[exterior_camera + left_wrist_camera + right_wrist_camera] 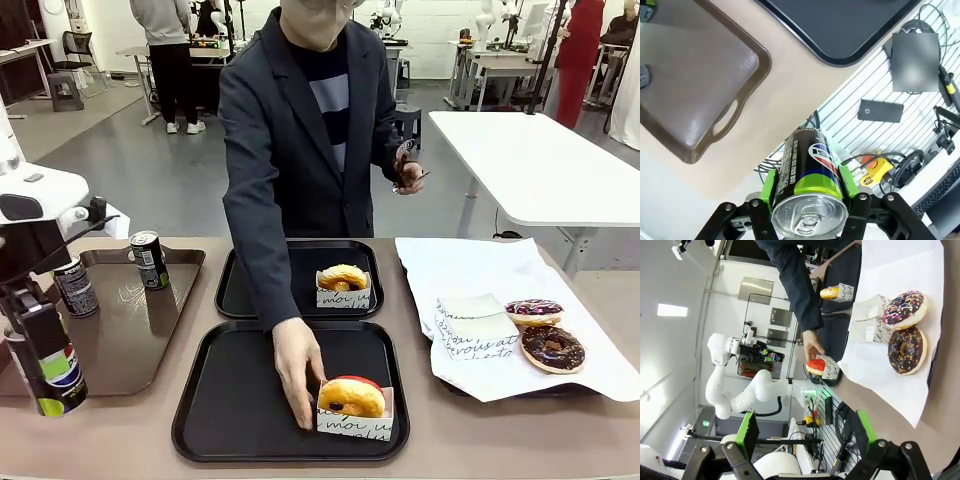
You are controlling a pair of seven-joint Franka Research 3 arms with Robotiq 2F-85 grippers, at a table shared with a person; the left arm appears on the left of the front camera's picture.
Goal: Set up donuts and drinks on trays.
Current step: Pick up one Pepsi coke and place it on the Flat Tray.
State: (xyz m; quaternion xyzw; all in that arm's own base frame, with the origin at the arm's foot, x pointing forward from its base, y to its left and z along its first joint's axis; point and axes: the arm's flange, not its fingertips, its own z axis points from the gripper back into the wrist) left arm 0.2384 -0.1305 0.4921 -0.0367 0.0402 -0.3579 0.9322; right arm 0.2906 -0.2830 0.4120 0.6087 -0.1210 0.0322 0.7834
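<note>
My left gripper is shut on a black drink can, held off the near edge of the brown tray; in the left wrist view its green pads clamp the can. Two more cans stand on the brown tray. The far black tray holds a golden donut. On the near black tray the person's hand rests on a red-iced donut. My right gripper hangs open over the table's right end.
White paper at the right carries a sprinkled donut, a chocolate donut and empty paper sleeves. The person stands at the far side, their other hand holding tongs. Cables and a rack lie below the table edge.
</note>
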